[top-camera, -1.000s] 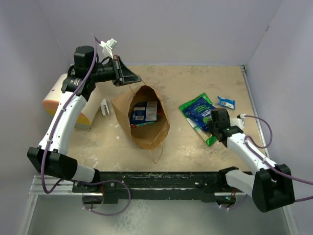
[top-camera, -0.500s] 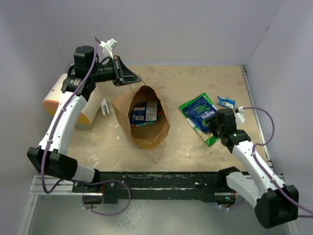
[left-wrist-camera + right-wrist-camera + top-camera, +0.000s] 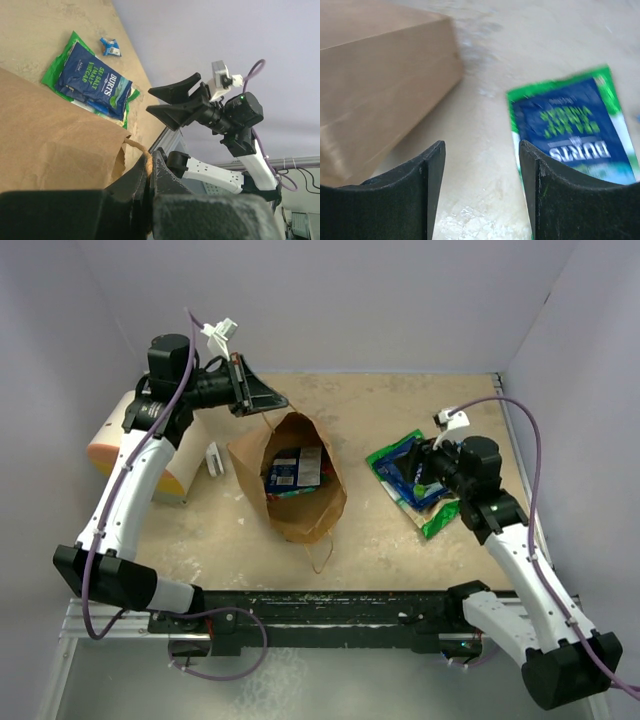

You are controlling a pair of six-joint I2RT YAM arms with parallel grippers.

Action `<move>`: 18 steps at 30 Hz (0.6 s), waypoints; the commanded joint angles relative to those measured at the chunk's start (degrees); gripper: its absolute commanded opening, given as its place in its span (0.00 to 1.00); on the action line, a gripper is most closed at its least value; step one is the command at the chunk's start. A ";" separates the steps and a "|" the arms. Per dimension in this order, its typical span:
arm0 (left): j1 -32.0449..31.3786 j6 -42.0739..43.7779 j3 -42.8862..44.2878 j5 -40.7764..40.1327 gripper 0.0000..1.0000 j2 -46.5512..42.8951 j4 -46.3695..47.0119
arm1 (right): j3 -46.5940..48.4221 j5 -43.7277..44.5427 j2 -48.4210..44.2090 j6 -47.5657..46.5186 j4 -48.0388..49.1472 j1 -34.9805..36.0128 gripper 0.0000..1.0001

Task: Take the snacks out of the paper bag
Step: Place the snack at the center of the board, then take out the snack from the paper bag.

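Your left gripper [image 3: 150, 166] is pinched shut on the bag's handle [image 3: 134, 145] at the far rim, with its arm reaching high. The bag [image 3: 300, 502] gapes open, packets [image 3: 285, 472] inside. Your right gripper [image 3: 482, 192] is spread wide and empty, raised over the Burts packet [image 3: 570, 130].

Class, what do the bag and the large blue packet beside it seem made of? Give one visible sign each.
The bag looks like matt brown paper: its walls crease and fold. The blue packet is probably thin plastic or foil film, slightly glossy: it lies flat, wrinkled, printed.
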 commanded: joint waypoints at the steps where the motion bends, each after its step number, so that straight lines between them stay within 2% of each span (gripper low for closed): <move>1: 0.21 -0.69 -0.48 -0.44 0.00 -3.11 3.06 | 3.20 -20.58 -1.30 -13.11 10.28 4.11 0.63; 7: 0.24 -1.17 -0.74 -0.50 0.00 -3.71 2.79 | 6.82 -20.06 2.38 -22.60 13.99 23.86 0.61; 12: 0.28 -2.12 -1.75 -0.69 0.00 -4.18 3.93 | 10.46 -14.04 10.34 -40.28 10.75 38.68 0.55; 18: 0.23 -2.79 -1.79 -0.23 0.00 -4.41 4.47 | 19.01 -5.15 23.72 -55.81 5.78 42.49 0.53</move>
